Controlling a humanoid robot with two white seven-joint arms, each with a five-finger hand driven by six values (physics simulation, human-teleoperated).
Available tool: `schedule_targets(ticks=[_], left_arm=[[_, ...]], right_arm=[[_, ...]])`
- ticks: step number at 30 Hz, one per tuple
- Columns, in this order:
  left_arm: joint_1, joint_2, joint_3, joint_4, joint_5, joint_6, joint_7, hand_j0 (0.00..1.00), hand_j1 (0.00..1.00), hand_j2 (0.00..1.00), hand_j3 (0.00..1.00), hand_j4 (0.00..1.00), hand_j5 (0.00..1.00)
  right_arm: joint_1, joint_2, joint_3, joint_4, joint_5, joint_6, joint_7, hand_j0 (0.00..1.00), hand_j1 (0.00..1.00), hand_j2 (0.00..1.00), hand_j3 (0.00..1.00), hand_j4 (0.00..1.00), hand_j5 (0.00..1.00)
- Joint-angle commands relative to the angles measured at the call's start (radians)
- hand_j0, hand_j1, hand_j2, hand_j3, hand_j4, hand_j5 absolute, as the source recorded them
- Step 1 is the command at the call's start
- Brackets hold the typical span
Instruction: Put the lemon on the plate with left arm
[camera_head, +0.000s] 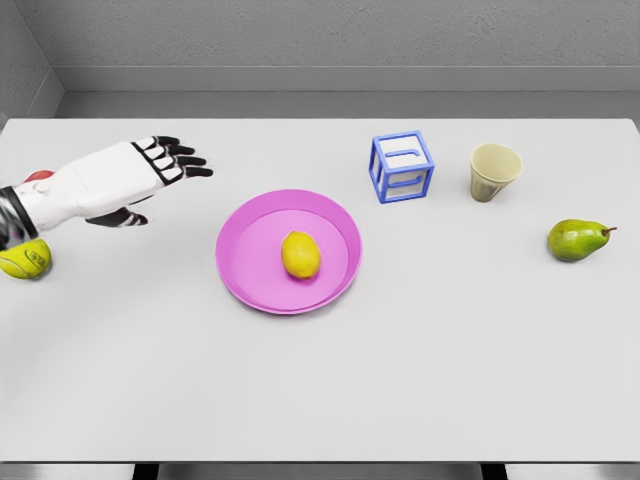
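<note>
A yellow lemon (300, 254) lies in the middle of the pink plate (244, 260), which sits on the white table left of centre. My left hand (160, 175) hovers over the table to the plate's upper left, well apart from it. Its black fingers are stretched out flat and hold nothing. The right arm does not show.
A yellow-green tennis ball (25, 259) lies at the left edge, under my left forearm, with a small red object (38, 176) behind the arm. A blue wire-frame cube (402, 167), a beige cup (494, 171) and a green pear (577, 239) stand to the right.
</note>
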Motion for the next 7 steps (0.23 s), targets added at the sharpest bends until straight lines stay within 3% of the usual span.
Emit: schedule_targets(ticks=[1,7], left_arm=[[0.002,0.052,0.034,0.011,0.010,0.002,0.001,1.00,1.00,1.00,1.00,1.00,1.00],[0.023,0.060,0.029,0.009,0.010,0.002,-0.001,1.00,1.00,1.00,1.00,1.00,1.00]], right_arm=[[0.000,0.000,0.000,0.000,0.000,0.000,0.000,1.00,1.00,1.00,1.00,1.00,1.00],[0.002,0.000,0.000,0.000,0.000,0.000,0.000,1.00,1.00,1.00,1.00,1.00,1.00]])
